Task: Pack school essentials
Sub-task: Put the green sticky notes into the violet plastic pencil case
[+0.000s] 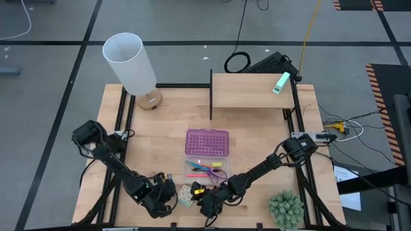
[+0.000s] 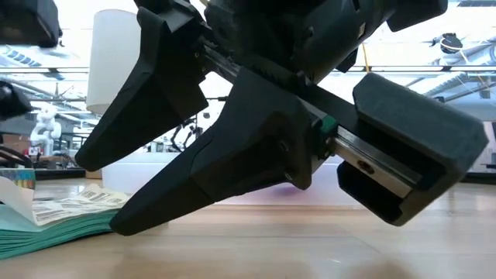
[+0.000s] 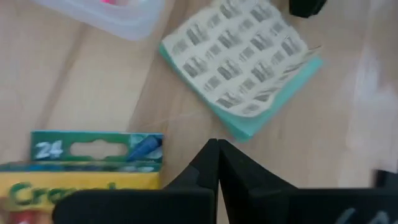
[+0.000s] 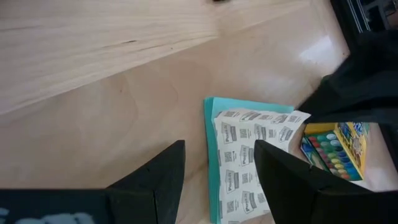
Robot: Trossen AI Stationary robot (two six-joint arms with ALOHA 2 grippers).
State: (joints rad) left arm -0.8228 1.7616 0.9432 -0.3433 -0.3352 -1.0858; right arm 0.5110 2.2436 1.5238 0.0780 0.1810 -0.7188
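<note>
The pale patterned pack (image 1: 185,196) (image 3: 242,56) (image 4: 249,155) lies flat on the table near the front edge, on a teal base. My right gripper (image 1: 205,202) (image 4: 217,168) (image 2: 105,194) is open just to its right, fingers low and slanting toward it. My left gripper (image 1: 164,196) (image 3: 217,155) is shut on nothing, just left of the pack, with the yellow-green crayon box (image 3: 87,168) (image 4: 333,149) lying flat beside it. Scissors and pens (image 1: 205,170) lie in the clear case's tray. A small yellow piece (image 1: 196,188) rests in the tray. My right gripper has one fingertip (image 2: 120,225) down at table height, right beside the pack's teal edge (image 2: 77,225); whether it touches the pack, I cannot tell. My left gripper's shut fingers stand beside the crayon box, with no contact showing.
The clear case with the purple studded lid (image 1: 207,142) lies mid-table behind the grippers. A white-shaded lamp (image 1: 131,64) stands far left. A wooden shelf (image 1: 250,90) with a mint-green block (image 1: 280,82) stands at the far right. A green spiky plant (image 1: 286,208) is at the near right.
</note>
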